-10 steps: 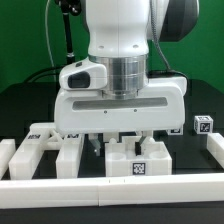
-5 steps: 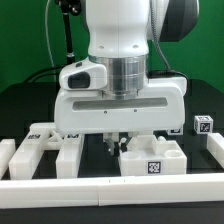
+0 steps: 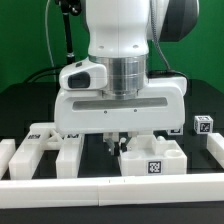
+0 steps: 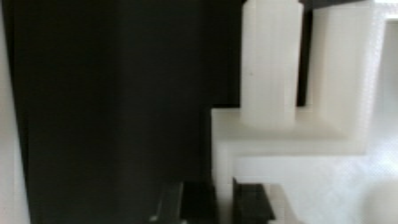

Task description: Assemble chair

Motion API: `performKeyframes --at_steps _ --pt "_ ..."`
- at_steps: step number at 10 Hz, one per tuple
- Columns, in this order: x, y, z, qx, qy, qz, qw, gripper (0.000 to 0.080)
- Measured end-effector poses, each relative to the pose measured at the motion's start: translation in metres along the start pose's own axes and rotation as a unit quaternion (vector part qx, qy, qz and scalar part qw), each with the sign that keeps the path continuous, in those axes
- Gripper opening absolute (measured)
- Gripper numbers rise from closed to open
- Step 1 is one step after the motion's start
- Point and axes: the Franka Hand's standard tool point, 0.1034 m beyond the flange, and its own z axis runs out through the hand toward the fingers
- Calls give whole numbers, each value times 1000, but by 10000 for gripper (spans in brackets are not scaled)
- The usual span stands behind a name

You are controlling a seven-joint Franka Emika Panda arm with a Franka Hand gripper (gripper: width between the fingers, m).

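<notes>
Nearest: plain white rail (image 3: 100,186) across the front, not a chair piece.

Right behind it is the block (image 3: 140,160), a chunky matte-white chair piece with raised corners and a notch on top. It sits flat on the tabletop (image 3: 25,100), toward the exterior view's right. Its front face carries a tag (image 3: 155,168): black-and-white square pattern only. No letters, digits or brand readable anywhere.

Frames (image 3: 45,150), slatted white chair pieces, lie on the exterior view's left, apart from the block.

Tool (image 3: 114,143) is down at the block, jaws closed, the block's thin left wall pinched between them. It's astride that wall, one finger on each side. Wrist view agrees: dark fingertips (image 4: 256,205) close together, with the white stepped edge of a chair piece right ahead.

Handling, my read:
- Rigid moulded plastic, likely light; shouldn't flex or crush.
- Matte skin should give decent friction, but hard flat faces can twist in a two-finger pinch if taken off-centre.
- Body looks too wide to span. Take it by one raised wall or post, low and near the middle, jaws square to the faces.
- With its jaws closed on the wall like this, the tool could pull it along.

Farther back: cube (image 3: 203,124), small, with the same style of tag, well apart on the right. Behind everything, the arm (image 3: 120,40).
</notes>
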Motion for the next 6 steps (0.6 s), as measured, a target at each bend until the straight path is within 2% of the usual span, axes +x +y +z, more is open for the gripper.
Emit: performKeyframes --at_steps 1,5,6 --pt "1 -3 0 1 1 3 1000 31" --pt "24 -55 -3 6 15 -5 1000 31" --pt "32 -65 -3 4 20 -5 1000 31"
